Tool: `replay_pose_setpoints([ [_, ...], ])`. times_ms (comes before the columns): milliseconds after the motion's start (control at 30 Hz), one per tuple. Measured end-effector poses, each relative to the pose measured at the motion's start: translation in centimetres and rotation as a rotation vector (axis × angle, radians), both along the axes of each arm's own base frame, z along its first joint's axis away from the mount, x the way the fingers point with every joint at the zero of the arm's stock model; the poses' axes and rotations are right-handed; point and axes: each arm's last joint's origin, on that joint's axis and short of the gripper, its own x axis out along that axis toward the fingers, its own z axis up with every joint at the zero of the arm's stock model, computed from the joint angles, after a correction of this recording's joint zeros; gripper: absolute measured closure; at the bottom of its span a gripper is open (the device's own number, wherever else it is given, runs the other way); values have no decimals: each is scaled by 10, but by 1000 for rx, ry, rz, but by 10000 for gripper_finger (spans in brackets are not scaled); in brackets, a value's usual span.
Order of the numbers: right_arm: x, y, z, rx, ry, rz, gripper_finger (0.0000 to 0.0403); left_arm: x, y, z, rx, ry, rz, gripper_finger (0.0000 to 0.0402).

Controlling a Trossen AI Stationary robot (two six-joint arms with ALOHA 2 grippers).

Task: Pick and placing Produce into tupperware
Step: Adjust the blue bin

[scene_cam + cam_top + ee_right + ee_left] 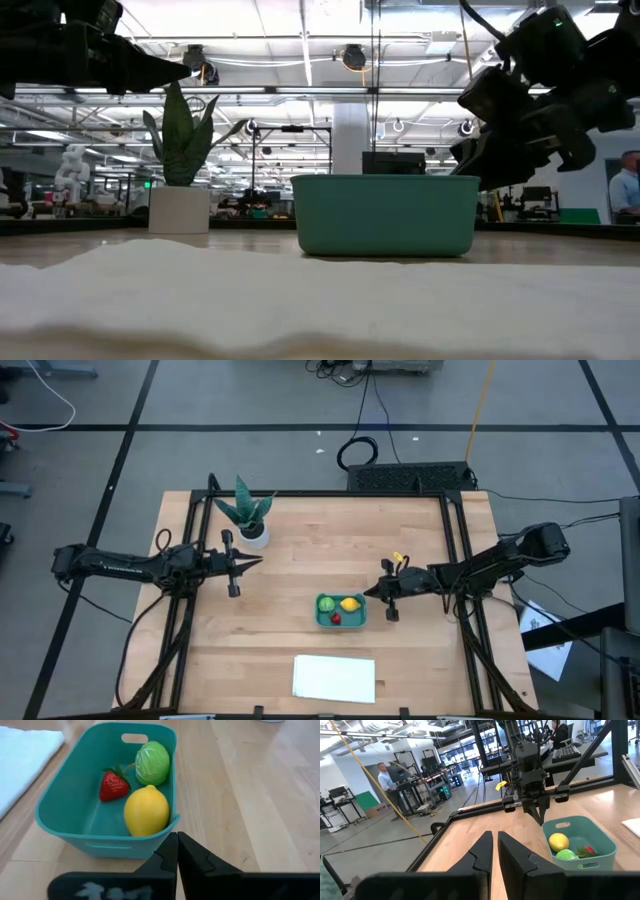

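Lemon (146, 811), strawberry (113, 786) and cabbage (152, 762) sit in the teal tub (60, 817); right gripper (177, 851), closed and empty, appears finished, retreat next.

A pale wooden worktop (300, 560) stood on a grey floor (250, 400) crossed by dark lines, with black cables (360, 450) lying behind it. Beyond was a large open workshop with ceiling strip lights (300, 60), desks and a seated person (384, 777).

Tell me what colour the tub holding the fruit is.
Teal green. The tub shows best in the right wrist view.
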Motion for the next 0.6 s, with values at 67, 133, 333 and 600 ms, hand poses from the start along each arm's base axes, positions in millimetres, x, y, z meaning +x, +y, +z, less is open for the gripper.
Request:
replay_pose_setpoints([
  [67, 0, 0, 0, 1, 0, 1, 403, 0, 0, 0, 1, 0, 0, 369],
  [133, 0, 1, 0, 10, 1, 18, 403, 0, 0, 0, 1, 0, 0, 369],
  [333, 0, 1, 0, 14, 0, 23, 403, 0, 0, 0, 4, 1, 0, 369],
  [600, 0, 1, 0, 11, 0, 25, 403, 0, 0, 0, 4, 1, 0, 369],
])
